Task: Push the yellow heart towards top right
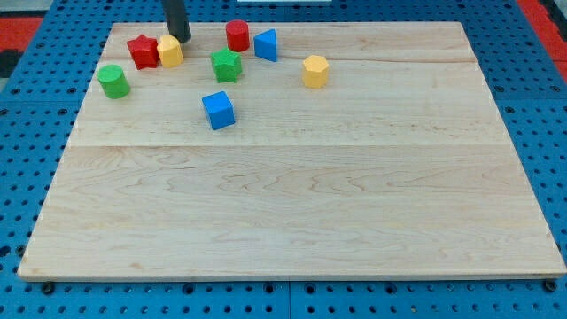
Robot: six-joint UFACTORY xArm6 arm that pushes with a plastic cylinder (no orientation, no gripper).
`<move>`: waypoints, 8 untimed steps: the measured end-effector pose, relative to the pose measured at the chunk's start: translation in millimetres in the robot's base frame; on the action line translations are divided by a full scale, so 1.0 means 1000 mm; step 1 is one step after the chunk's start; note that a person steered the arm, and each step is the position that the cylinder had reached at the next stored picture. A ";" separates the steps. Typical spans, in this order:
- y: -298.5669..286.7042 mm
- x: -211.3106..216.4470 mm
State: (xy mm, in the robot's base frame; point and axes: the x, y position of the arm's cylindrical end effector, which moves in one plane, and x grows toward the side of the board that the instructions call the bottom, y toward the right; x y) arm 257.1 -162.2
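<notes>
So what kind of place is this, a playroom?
More likely a robot test bench. A pale wooden board lies on a blue table full of holes. Small toy blocks, like the yellow heart and blue cube, sit near the top left, and my tip stands just above the heart.

My rod [178, 19] is dark grey. Board [292, 204]: pale wood, fine grain. Blocks: red star [142, 51], yellow heart [170, 51], green cylinder [113, 81], green star [227, 65], red cylinder [236, 35], blue triangle [266, 44], yellow hexagon [314, 71], blue cube [218, 110]. Surround: blue pegboard [27, 133].
</notes>
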 end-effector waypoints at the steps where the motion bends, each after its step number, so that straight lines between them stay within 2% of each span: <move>1: -0.039 0.059; 3: -0.038 0.184; 5: -0.056 0.090; 6: -0.097 0.103; 7: -0.112 0.139; 8: -0.072 0.190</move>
State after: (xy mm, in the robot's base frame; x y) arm 446.8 -233.8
